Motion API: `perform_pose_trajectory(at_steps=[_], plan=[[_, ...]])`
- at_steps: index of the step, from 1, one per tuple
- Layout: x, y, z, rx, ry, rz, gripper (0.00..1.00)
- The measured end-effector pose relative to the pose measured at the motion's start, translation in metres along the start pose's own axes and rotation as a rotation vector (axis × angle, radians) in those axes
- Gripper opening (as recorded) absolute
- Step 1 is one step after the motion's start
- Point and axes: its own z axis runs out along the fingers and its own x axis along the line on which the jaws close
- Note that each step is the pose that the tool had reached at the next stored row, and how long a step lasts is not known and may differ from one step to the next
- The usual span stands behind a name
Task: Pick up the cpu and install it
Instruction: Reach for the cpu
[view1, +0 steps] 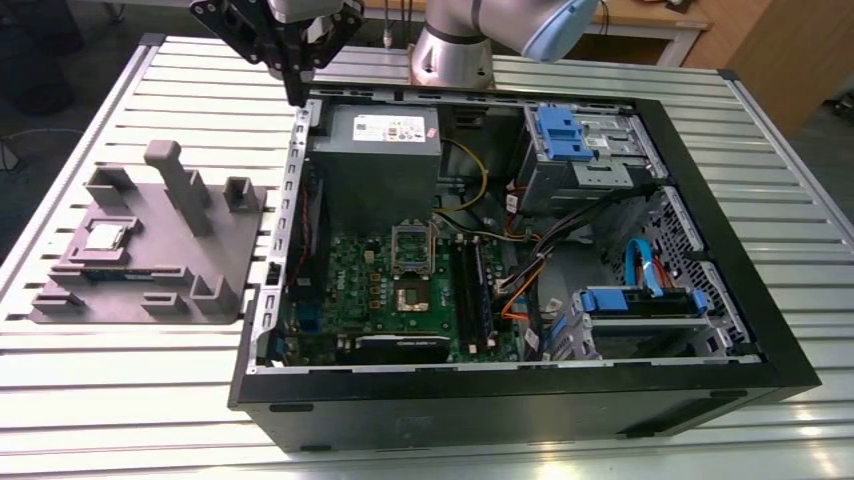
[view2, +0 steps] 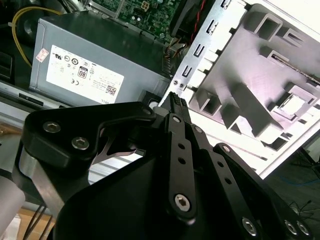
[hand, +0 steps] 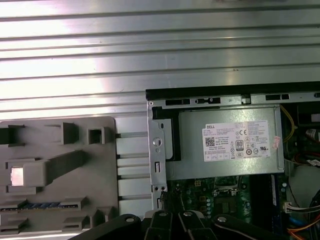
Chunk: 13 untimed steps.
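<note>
The cpu (view1: 104, 236) lies flat in a recess of the grey fixture block (view1: 214, 255) on the slatted table (view1: 120, 400), well apart from the jaws. The jaws are closed on nothing (tips pressed together) over a corner of the open computer case (view1: 534, 420), near the power supply (view1: 374, 165). Its white label (view1: 384, 128) carries small print.

Cpu (view1: 107, 237) apparently on fixture block (view1: 220, 240), exterior view's left of computer case (view1: 534, 405)

Slatted table (view1: 134, 400) bears grey fixture (view1: 150, 252) and open computer case (view1: 534, 400).
</note>
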Motion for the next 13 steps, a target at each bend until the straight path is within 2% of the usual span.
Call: perform_pose_trajectory(at_steps=[13], plan=[[0.0047, -0.0003, -0.0002, 0.0001, 0.0, 0.0, 0.1]])
